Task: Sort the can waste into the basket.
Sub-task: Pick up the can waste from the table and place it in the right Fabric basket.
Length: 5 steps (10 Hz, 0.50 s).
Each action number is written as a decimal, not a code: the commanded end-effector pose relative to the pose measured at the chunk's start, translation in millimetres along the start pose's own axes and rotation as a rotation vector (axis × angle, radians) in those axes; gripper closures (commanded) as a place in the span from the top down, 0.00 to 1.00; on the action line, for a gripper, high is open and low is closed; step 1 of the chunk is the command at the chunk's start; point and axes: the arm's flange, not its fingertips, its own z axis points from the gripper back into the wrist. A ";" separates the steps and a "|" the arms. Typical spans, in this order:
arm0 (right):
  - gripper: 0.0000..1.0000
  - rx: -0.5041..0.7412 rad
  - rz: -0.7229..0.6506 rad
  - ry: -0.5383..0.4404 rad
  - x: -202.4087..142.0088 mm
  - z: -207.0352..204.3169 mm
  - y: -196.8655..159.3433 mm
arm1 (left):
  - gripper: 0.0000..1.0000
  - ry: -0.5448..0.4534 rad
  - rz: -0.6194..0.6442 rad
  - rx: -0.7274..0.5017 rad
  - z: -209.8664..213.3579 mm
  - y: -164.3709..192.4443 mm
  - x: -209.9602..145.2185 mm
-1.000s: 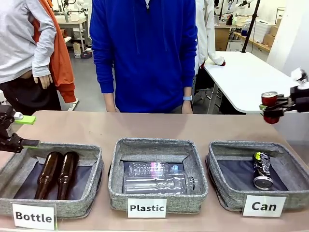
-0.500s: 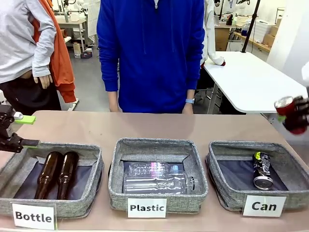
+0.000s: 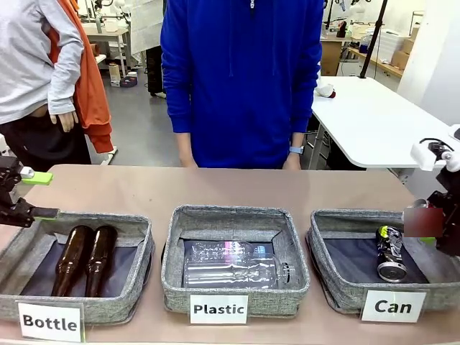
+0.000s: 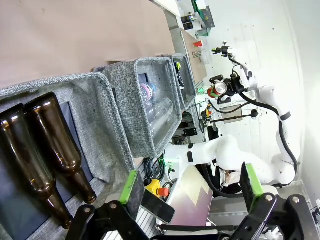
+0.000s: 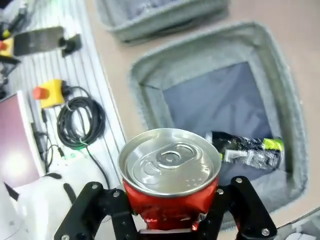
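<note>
Right gripper [image 5: 170,210] clenched on red can [image 5: 170,175], poised above Can basket [image 5: 150,90] near its outer edge; release here risks can striking rim, bouncing out. Can slightly crumpled at waist, silver top intact. Black can [image 3: 389,253] lies inside basket. Left gripper [image 3: 32,194] spread wide, empty, by Bottle basket [image 3: 43,230]

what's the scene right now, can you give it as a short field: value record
right gripper: shut on the red can, above the near right edge of the Can basket
left gripper: open, holding nothing, over the Bottle basket
black can: lying in the Can basket
brown bottles: two, side by side in the Bottle basket
plastic bottles: lying in the Plastic basket
person: standing at the far side
</note>
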 end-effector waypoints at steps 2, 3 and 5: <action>0.00 -0.016 0.035 -0.051 2.7 -12.2 8.5 | 1.00 0.005 0.011 -0.004 1.2 -5.0 -1.0; 0.00 -0.034 0.045 -0.054 3.5 -10.2 8.4 | 1.00 0.005 0.011 -0.004 1.2 -5.0 -1.0; 0.60 -0.082 0.052 -0.068 3.5 -5.7 2.9 | 1.00 0.005 0.011 -0.004 1.2 -5.0 -1.0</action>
